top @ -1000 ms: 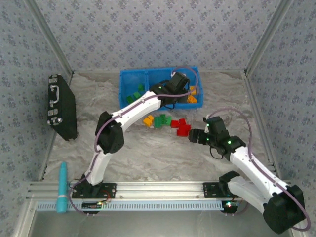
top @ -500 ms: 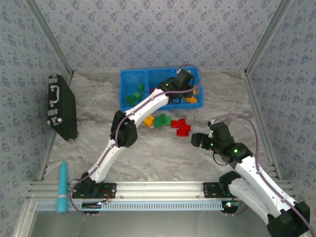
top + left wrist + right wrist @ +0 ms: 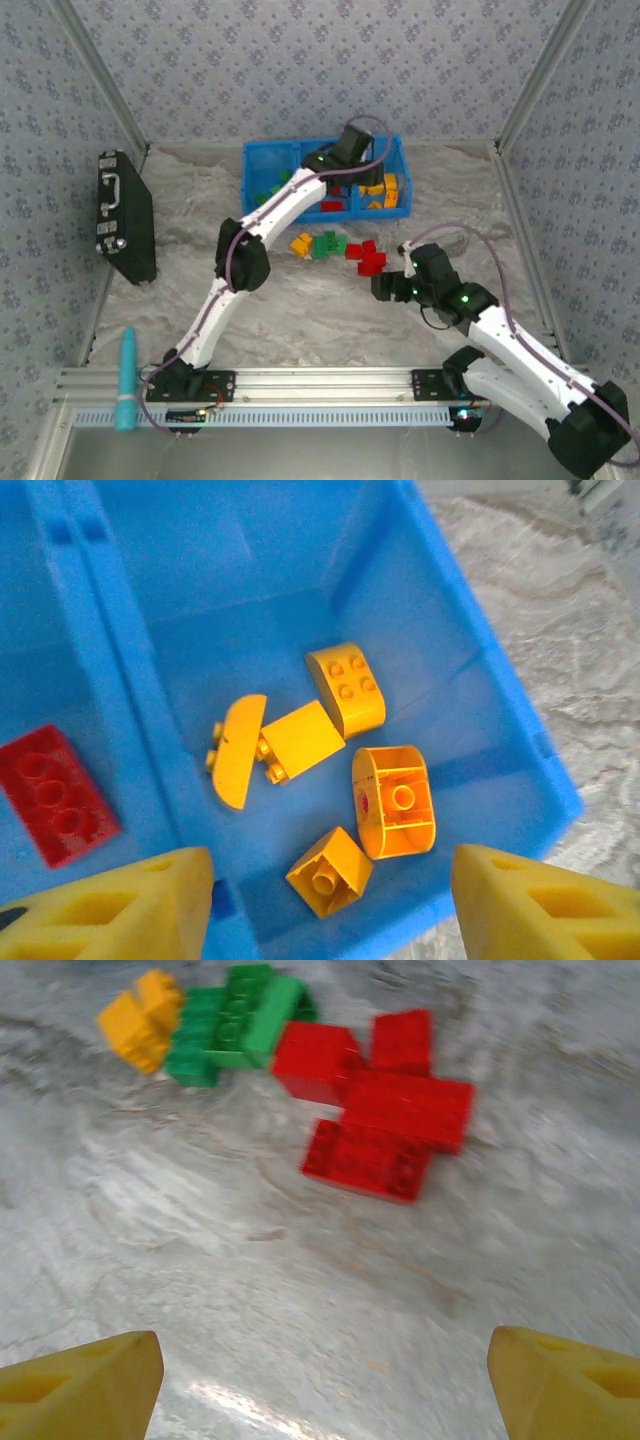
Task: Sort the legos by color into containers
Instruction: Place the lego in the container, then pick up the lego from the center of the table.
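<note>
- Jaws of my left gripper (image 3: 325,890) stand apart, empty, over blue bin's (image 3: 470,670) right compartment, w/ yellow legos (image 3: 345,688) grouped below.
- My right gripper (image 3: 325,1370) gapes wide, empty, facing red legos (image 3: 385,1135) on table (image 3: 300,1260), prob. my next pick.

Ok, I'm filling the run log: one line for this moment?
left gripper: open above orange-yellow compartment | right gripper: open, facing loose red legos | sorting unfinished

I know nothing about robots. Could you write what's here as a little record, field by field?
bin: blue bin, three compartments side by side
left compartment: green bricks
middle compartment: red brick
right compartment: orange-yellow bricks
on the table: loose red bricks, loose green bricks, loose orange brick
left gripper: open, empty, over the right compartment
right gripper: open, empty, above the table near the loose red bricks
</note>
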Available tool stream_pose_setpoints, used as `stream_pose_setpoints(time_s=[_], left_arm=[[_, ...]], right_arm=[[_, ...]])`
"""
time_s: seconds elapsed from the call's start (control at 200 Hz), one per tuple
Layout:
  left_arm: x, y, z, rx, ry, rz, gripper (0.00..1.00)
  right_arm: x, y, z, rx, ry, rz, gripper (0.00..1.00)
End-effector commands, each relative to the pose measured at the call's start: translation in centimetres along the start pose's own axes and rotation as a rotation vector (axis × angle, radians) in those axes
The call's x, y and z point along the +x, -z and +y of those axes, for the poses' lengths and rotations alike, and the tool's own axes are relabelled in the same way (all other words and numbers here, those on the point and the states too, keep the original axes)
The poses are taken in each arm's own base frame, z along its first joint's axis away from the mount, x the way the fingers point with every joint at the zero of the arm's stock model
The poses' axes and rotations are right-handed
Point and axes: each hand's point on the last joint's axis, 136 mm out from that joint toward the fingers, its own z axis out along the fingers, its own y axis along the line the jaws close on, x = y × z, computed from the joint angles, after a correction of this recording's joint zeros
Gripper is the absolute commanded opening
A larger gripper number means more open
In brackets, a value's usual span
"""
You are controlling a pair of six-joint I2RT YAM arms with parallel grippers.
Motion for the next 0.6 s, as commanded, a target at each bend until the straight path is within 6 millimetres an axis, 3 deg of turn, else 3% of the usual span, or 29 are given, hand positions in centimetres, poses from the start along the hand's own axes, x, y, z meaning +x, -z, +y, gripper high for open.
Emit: stream_pose_setpoints(time_s=[0.0, 0.085, 0.195, 0.365, 0.405, 0.595], left_arm=[[-7.7, 12.1, -0.5, 0.084, -0.049, -0.171, 0.64], [-9.2, 16.8, 2.1, 0.047, -0.067, -0.243, 0.65], [-8.9, 21.7, 7.4, -0.037, -0.023, -0.306, 0.67], [-4.6, 27.8, 16.1, -0.181, 0.080, -0.318, 0.69], [-3.4, 29.3, 17.7, -0.212, 0.101, -0.323, 0.69], [1.8, 35.4, 22.1, -0.324, 0.147, -0.344, 0.72]], right_arm=[[-4.5, -0.2, 4.6, -0.122, 0.218, -0.070, 0.86], [-5.7, -1.6, 7.2, -0.142, 0.338, -0.030, 0.85], [-6.5, -4.4, 10.3, -0.177, 0.447, 0.031, 0.84], [-6.2, -9.6, 13.5, -0.198, 0.523, 0.163, 0.83], [-6.9, -10.7, 14.3, -0.190, 0.527, 0.182, 0.82], [-7.0, -15.6, 15.0, -0.105, 0.539, 0.316, 0.82]])
